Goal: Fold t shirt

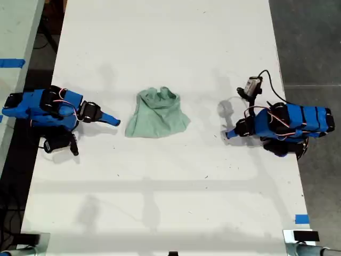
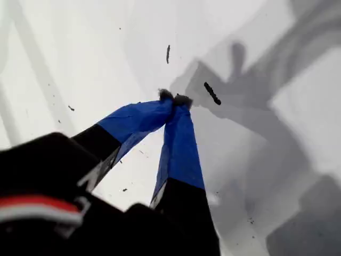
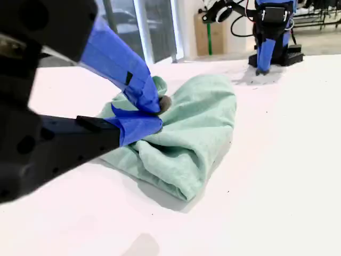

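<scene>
Both grippers sit closed and empty: my first gripper (image 2: 175,99) tips-down on the table (image 1: 160,202), my second gripper (image 3: 152,114) beside the bunched t shirt (image 1: 157,113) mid-table. Best open wide, pinch one hem corner.

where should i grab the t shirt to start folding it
Probably take the t shirt by the wide, flatter corner nearest my second pincer, coming in low from the exterior view's left; its narrow end is bunched up.
</scene>
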Motion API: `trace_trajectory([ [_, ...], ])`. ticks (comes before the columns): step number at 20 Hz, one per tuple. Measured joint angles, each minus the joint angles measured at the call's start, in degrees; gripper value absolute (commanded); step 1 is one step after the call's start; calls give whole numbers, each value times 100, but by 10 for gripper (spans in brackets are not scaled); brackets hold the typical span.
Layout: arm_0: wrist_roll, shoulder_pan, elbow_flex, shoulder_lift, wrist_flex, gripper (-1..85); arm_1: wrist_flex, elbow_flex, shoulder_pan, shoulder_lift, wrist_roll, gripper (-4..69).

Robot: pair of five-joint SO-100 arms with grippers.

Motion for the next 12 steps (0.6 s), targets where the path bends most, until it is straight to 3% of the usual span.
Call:
trace_trajectory([
  [12, 0, -18, 0, 0, 26, 1, 18, 26, 35, 0, 545, -2],
])
